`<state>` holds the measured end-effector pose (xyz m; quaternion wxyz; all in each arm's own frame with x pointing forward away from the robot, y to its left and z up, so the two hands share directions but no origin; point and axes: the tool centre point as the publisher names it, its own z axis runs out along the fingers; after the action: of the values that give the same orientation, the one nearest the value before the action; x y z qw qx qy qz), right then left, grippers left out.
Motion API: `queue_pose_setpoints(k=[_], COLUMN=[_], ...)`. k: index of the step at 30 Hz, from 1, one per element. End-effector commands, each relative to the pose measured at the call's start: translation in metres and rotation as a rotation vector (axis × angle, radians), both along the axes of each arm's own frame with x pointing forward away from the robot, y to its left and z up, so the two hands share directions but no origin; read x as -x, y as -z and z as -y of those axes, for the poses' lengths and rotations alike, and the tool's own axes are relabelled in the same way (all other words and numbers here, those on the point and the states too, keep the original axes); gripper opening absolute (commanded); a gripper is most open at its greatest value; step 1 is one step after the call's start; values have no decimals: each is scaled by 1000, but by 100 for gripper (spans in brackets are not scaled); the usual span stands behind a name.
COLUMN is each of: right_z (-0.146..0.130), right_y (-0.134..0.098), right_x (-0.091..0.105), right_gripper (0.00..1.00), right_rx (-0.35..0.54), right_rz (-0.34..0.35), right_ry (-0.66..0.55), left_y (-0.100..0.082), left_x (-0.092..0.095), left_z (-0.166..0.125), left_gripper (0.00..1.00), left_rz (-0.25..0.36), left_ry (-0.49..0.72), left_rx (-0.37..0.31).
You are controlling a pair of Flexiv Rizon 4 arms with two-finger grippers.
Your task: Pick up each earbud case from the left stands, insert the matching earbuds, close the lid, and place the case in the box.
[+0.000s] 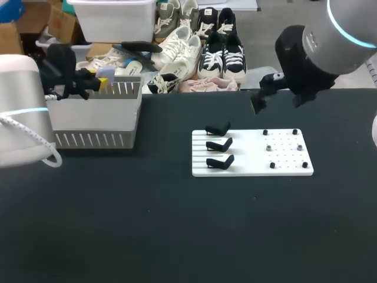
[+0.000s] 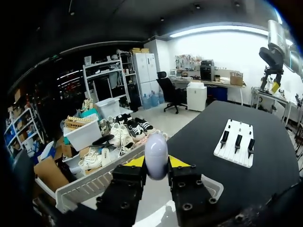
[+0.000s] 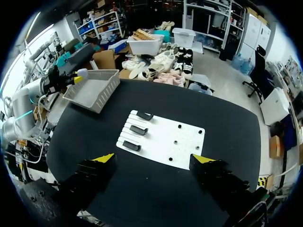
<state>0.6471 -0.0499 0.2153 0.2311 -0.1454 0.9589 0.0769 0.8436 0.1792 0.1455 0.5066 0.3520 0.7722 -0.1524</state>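
The left arm (image 1: pixel 20 112) is showing a pale grey casing with a thin cyan light ring, and a white braided cable is looping off it. The right arm (image 1: pixel 339 26) is wearing the same grey and cyan above a black wrist. The left gripper (image 2: pixel 156 162) and right gripper (image 3: pixel 154 158) are showing black, screw-dotted finger blocks tipped in yellow.

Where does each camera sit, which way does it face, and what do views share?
Head view: fixed above and behind the robot, looking down on the table; left arm and right arm show.
Left wrist view: on the left wrist, looking along the left claw, shut on a case above the basket, toward the white board.
Right wrist view: on the right wrist, looking down on the table past the open right claw.
Shared: all show the white board, its stands and the basket.
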Motion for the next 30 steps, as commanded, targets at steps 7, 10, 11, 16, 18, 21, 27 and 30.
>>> queue_pose_setpoints(k=[7, 10, 11, 16, 18, 21, 27, 30], right_z=[1, 1, 1, 1, 1, 1, 1, 1], right_y=[1, 1, 1, 1, 1, 1, 1, 1], right_x=[3, 3, 3, 3, 3, 3, 3, 3], right_gripper=[100, 100, 100, 100, 100, 100, 100, 100], right_rx=[0, 0, 0, 0, 0, 0, 0, 0], right_rz=[10, 10, 10, 10, 10, 10, 10, 10], right_ry=[6, 6, 6, 6, 6, 6, 6, 6], left_y=[13, -4, -8, -38, -49, -45, -27, -27], left_x=[-37, -25, -21, 13, 33, 58, 86, 86], left_z=[7, 14, 17, 36, 50, 71, 93, 93], left_gripper=[100, 100, 100, 100, 100, 100, 100, 100], left_rz=[-20, 26, 36, 103, 119, 105, 68, 68], left_ry=[88, 143, 164, 289, 371, 472, 543, 543], left_rx=[8, 26, 22, 30, 46, 82, 136, 136])
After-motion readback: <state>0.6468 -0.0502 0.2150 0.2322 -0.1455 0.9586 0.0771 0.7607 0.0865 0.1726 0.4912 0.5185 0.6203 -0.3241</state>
